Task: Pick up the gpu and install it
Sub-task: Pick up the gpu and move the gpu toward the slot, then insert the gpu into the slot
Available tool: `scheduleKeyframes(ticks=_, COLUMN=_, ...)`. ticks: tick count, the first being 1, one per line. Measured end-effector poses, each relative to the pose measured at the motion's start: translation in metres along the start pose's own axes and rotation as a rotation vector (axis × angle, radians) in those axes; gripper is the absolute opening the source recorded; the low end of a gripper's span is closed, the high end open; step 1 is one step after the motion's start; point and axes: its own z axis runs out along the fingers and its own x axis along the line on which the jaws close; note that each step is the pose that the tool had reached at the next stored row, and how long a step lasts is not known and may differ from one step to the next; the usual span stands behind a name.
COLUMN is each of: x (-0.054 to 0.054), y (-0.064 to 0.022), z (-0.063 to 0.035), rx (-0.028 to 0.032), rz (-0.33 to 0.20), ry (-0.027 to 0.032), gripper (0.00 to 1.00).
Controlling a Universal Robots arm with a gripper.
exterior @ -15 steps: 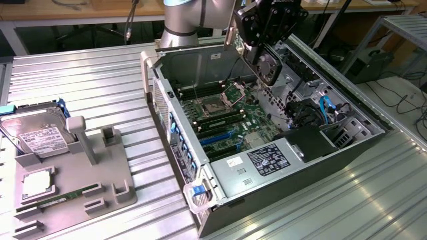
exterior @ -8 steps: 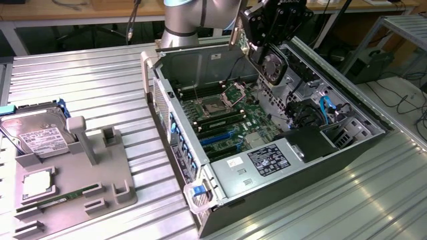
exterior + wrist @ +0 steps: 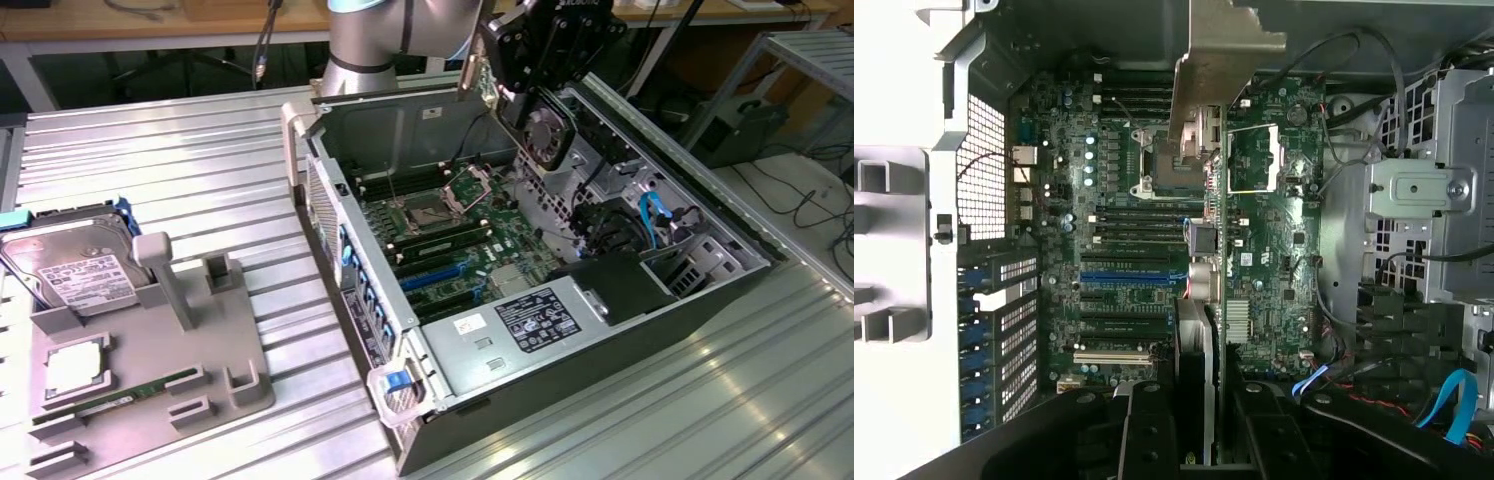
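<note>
The gpu (image 3: 545, 128) hangs above the open computer case (image 3: 747, 262), over the far end of the motherboard (image 3: 447, 235). Its round fan faces the exterior camera and its silver bracket (image 3: 470, 62) points away from the arm's fingers. My gripper (image 3: 550, 45) is shut on the card's upper edge. In the wrist view the gpu (image 3: 1226, 250) appears edge-on, with the green board on one side, the fan housing (image 3: 1194, 330) on the other, and the bracket (image 3: 1216, 60) at the far end. My gripper (image 3: 1199, 435) clamps it between two black fingers (image 3: 1144, 435). Below the card lie the motherboard's expansion slots (image 3: 1126, 277).
On the exterior view's left a grey fixture tray (image 3: 200, 340) holds a silver hard drive (image 3: 74, 265), a processor (image 3: 74, 365) and a green memory stick (image 3: 134, 392). Inside the case sit a power supply (image 3: 534, 320), blue cables (image 3: 654, 215) and drive bays (image 3: 1414, 200).
</note>
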Motion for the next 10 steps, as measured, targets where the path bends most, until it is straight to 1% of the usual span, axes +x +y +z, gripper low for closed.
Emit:
scheduleKeyframes(ticks=6, x=0.0, y=0.0, z=0.0, rx=-0.0001, rz=-0.001, ry=-0.0001, gripper=0.27)
scheduleKeyframes(ticks=9, x=0.0, y=0.0, z=0.0, rx=-0.0002, rz=-0.024, ry=0.0004, gripper=0.27)
scheduleKeyframes(ticks=10, x=0.0, y=0.0, z=0.0, rx=-0.0004, rz=-0.044, ry=0.0008, gripper=0.27)
